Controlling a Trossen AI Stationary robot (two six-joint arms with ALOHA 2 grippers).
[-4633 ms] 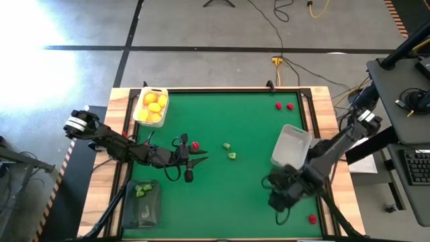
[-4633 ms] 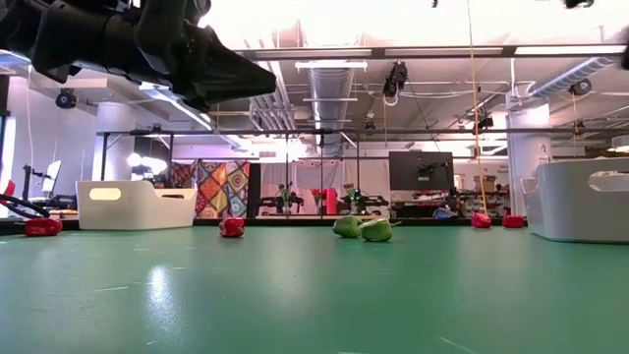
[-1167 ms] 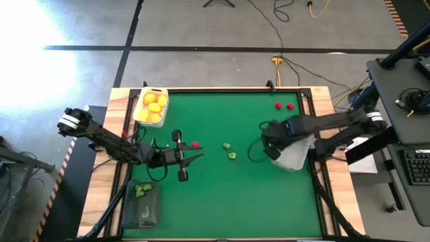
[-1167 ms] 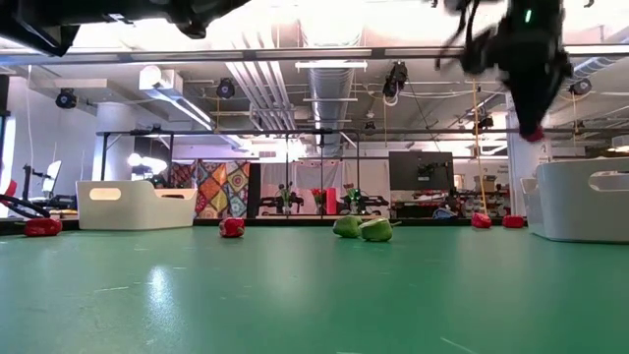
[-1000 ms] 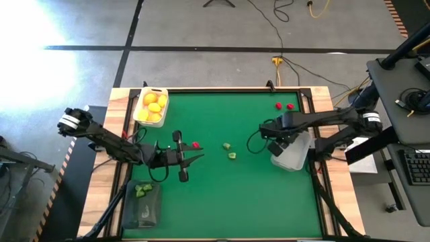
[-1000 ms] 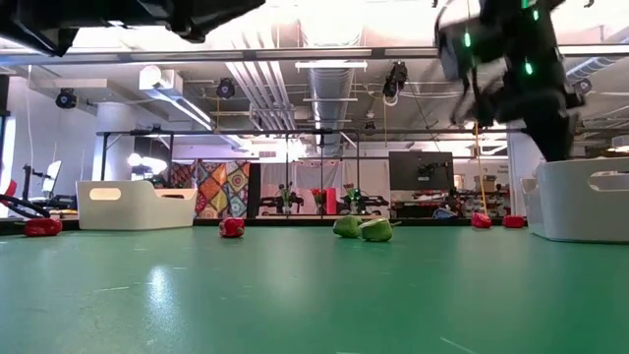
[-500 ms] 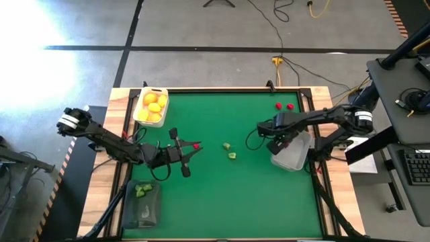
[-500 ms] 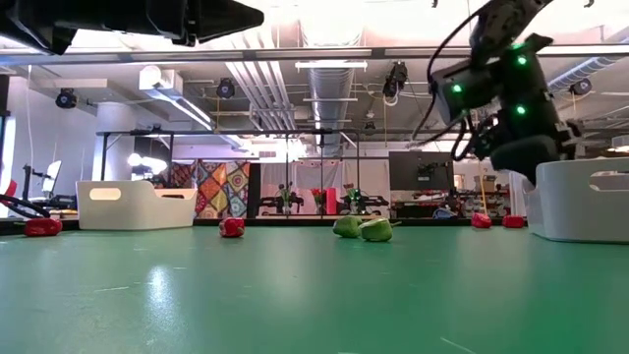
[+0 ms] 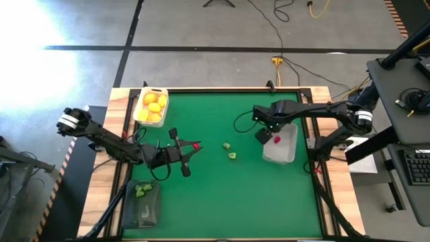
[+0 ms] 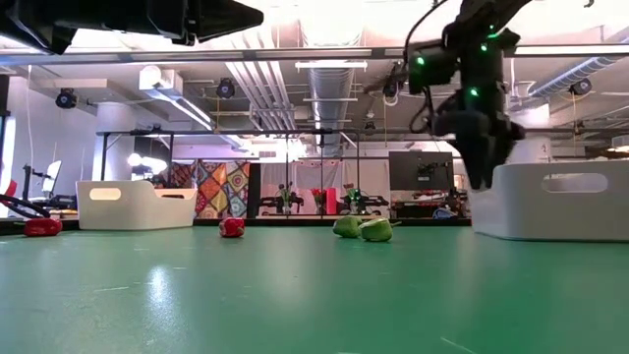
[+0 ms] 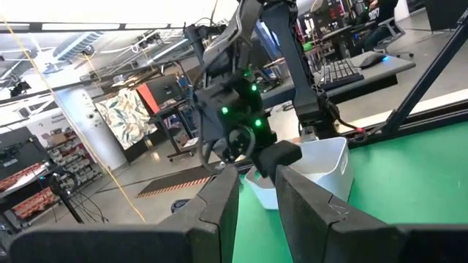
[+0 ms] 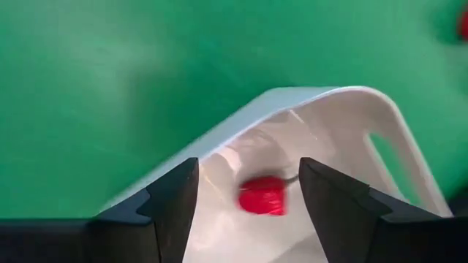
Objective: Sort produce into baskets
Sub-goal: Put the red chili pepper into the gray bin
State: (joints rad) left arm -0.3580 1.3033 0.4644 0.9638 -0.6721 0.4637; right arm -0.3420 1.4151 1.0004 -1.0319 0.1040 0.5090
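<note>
My right gripper (image 12: 248,164) hangs open over the left end of the white basket (image 9: 281,144), pointing down. One finger is outside its rim and one is over the inside. A red piece (image 12: 261,196) lies in this basket. My left gripper (image 9: 193,149) is held level above the table, fingers nearly together with nothing between them. It is above a red piece (image 9: 195,145) that rests on the mat. Two green pieces (image 9: 229,150) lie mid-table. Two red pieces (image 9: 283,105) lie at the far right. My right gripper comes from above with its fingers (image 12: 172,201) astride the white basket's rim (image 12: 241,117) near a corner. I cannot tell whether a finger touches the wall. My left gripper touches nothing.
A white basket (image 9: 158,94) with yellow fruits (image 9: 153,107) stands at the far left corner. A dark translucent basket (image 9: 146,214) holding green pieces (image 9: 141,191) sits at the near left. The green mat is bare along the near side and in the middle right.
My right gripper has gone toward the table's left and far side and has let go of the red piece, which now lies in the white basket. That basket has slid leftward and turned. My left gripper has rolled a little and risen.
</note>
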